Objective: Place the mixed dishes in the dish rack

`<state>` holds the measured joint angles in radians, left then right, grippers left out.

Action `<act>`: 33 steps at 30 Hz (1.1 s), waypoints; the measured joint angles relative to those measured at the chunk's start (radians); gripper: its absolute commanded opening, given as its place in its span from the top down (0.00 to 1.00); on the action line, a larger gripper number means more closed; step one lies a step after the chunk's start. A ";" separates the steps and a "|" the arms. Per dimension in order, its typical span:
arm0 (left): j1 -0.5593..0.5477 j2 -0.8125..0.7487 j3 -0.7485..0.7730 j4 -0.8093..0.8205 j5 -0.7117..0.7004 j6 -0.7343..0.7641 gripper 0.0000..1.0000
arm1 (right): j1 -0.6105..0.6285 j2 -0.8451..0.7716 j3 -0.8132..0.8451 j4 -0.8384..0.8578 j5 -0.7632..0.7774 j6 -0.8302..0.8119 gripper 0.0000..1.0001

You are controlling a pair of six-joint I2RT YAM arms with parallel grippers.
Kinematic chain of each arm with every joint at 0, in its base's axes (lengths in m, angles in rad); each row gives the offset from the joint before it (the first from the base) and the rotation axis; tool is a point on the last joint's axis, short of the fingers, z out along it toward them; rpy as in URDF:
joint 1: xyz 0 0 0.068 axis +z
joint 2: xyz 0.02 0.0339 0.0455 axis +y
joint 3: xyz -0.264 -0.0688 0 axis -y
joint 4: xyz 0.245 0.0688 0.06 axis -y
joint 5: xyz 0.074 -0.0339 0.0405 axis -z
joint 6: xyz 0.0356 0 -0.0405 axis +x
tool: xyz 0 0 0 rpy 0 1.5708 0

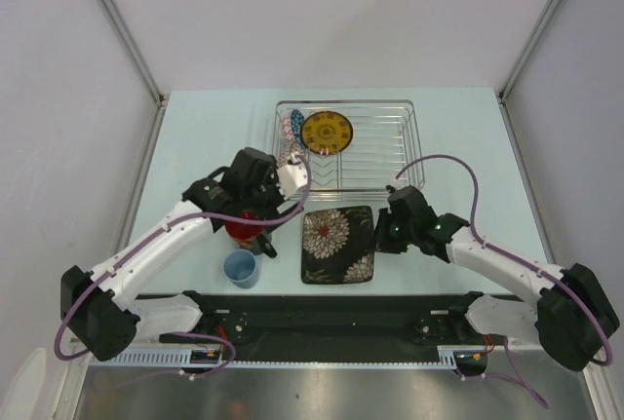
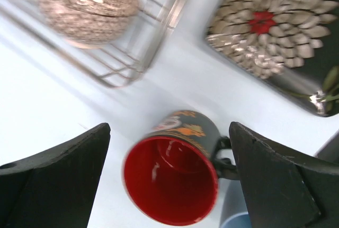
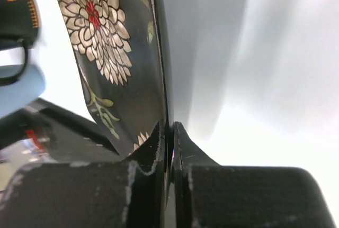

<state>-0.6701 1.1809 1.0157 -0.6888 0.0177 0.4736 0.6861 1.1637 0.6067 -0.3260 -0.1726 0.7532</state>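
Observation:
The black mug (image 1: 246, 229) with a red inside stands upright on the table, and my left gripper (image 1: 255, 204) hovers open just above it. In the left wrist view the mug (image 2: 172, 178) sits between the spread fingers (image 2: 63, 175), untouched. The light-blue cup (image 1: 240, 267) stands just in front of the mug. My right gripper (image 1: 382, 235) is shut on the right edge of the dark square plate (image 1: 338, 243), seen edge-on in the right wrist view (image 3: 116, 53). The silver dish rack (image 1: 390, 147) holds the yellow plate (image 1: 326, 132), the blue bowl (image 1: 296, 119) and the pinkish bowl (image 2: 87, 6).
The rack's near left corner (image 2: 124, 80) lies close behind the mug. The black base rail (image 1: 331, 308) runs along the table's near edge. Grey walls and metal posts stand at both sides.

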 measured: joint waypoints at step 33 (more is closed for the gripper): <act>0.440 0.063 0.256 -0.032 0.379 -0.257 0.00 | 0.001 0.273 0.839 -0.079 0.640 -1.522 1.00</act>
<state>-0.2298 1.2442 1.2716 -0.7208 0.3965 0.2169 0.6868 1.4368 1.4456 -0.4046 0.4679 -0.7692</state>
